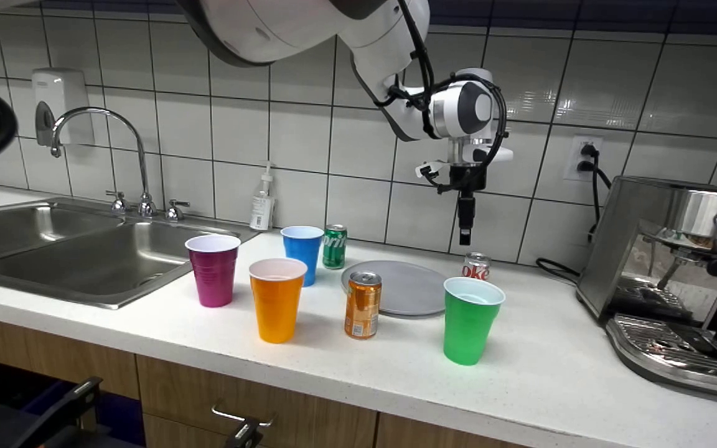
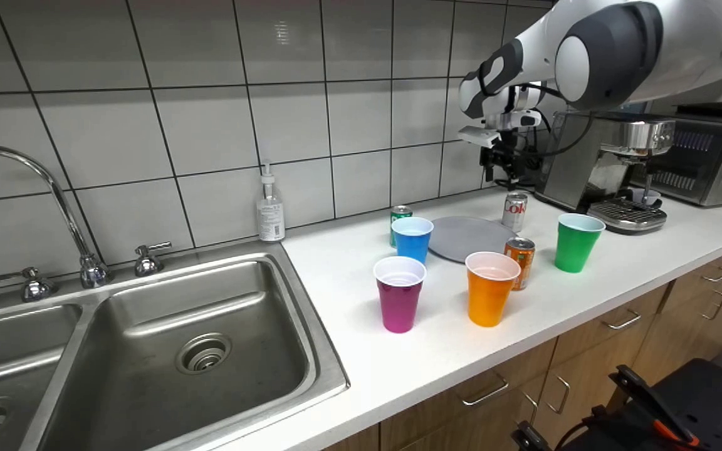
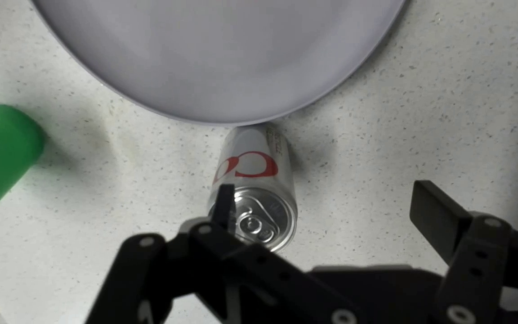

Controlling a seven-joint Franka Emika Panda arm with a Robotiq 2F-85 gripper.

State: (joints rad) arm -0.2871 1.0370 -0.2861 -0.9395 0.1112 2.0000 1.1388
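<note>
My gripper is open and empty, above the silver Diet Coke can, in both exterior views [image 1: 465, 239] [image 2: 502, 176] and the wrist view [image 3: 324, 200]. The can [image 1: 476, 269] [image 2: 514, 211] [image 3: 254, 173] stands upright by the rim of a grey plate [image 1: 399, 287] [image 2: 470, 238] [image 3: 223, 58]. In the wrist view one finger overlaps the can's lid and the other is off to the right. A green cup [image 1: 470, 326] [image 2: 577, 244] [image 3: 0, 144] stands nearby. An orange can [image 1: 363, 308] [image 2: 521, 263] and a green Sprite can [image 1: 335, 247] [image 2: 400, 213] stand around the plate.
A blue cup [image 1: 304, 255], an orange cup [image 1: 276, 308] and a purple cup [image 1: 214, 277] stand toward the sink [image 2: 329, 369]. A soap bottle [image 2: 271, 216] stands by the tiled wall. An espresso machine [image 1: 620, 242] and an oven [image 2: 712, 160] are at the far end.
</note>
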